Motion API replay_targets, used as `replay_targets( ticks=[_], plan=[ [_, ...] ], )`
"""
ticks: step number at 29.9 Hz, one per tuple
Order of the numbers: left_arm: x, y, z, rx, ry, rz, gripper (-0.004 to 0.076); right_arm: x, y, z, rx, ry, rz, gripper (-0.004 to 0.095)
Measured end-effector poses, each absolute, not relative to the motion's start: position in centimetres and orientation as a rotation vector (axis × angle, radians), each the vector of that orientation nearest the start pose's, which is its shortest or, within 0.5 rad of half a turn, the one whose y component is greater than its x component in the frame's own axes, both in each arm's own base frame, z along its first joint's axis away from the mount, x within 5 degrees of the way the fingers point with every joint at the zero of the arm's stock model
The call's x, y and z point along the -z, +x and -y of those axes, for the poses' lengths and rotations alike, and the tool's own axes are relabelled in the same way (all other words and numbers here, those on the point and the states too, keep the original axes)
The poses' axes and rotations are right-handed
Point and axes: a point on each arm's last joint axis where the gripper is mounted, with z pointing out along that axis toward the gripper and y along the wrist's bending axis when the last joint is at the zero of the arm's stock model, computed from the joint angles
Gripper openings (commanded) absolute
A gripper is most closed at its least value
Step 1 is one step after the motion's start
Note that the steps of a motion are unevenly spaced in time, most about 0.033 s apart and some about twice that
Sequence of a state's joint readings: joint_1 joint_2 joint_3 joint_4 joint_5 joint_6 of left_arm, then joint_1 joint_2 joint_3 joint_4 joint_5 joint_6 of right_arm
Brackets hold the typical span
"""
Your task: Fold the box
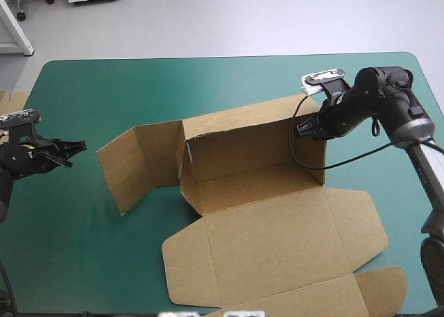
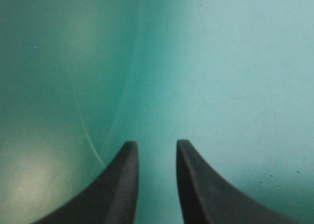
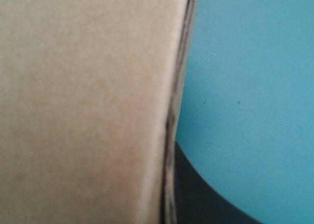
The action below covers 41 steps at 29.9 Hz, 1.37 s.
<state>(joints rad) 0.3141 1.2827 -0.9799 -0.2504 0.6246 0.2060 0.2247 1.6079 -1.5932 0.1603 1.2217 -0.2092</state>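
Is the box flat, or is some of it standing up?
Partly up: the box has its far wall and left flap raised; the near panels lie flat.

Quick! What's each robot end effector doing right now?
The left end effector is open, holding nothing, over the teal-green cover.
The right end effector is shut on the box, at its right side flap.

The box (image 1: 267, 244) is lying mid-counter (image 1: 83, 254), with its far wall standing upright, a side flap reaching toward the left edge and the lid panel lying flat toward the near edge. The right end effector (image 1: 300, 130) is pinching the box's right side flap. The left end effector (image 1: 78, 147) is hovering near the left edge, just left of the box's left flap.
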Motion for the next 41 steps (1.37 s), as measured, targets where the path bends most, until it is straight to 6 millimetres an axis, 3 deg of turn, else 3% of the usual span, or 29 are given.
replay_targets(
  ticks=[12,17,19,24,27,35,41],
  plan=[
    [-30.5,25.7,-6.9,0.031,-0.290,-2.390,0.0191,-33.9,36.2,-9.7,-0.234,-0.562,-2.716,-0.0013],
    [-30.5,25.7,-6.9,0.032,-0.282,-2.396,0.0191,-33.8,36.8,-9.9,-0.245,-0.551,-2.716,0.0003],
    [-30.5,25.7,-6.9,0.031,-0.275,-2.398,0.0191,-33.8,37.0,-10.0,-0.248,-0.545,-2.716,0.0066],
    [-30.5,25.7,-6.8,0.043,-0.263,-2.398,0.0191,-33.4,37.6,-10.2,-0.260,-0.541,-2.708,0.0374],
    [-30.5,25.7,-6.7,0.056,-0.260,-2.394,0.0191,-33.1,38.1,-10.3,-0.264,-0.538,-2.695,0.0496],
    [-30.5,25.7,-6.6,0.053,-0.238,-2.396,0.0191,-34.7,38.9,-10.5,-0.259,-0.516,-2.591,0.0504],
    [-30.5,25.7,-6.6,0.048,-0.219,-2.399,0.0191,-35.9,38.2,-10.3,-0.261,-0.518,-2.570,0.0488]
  ],
)
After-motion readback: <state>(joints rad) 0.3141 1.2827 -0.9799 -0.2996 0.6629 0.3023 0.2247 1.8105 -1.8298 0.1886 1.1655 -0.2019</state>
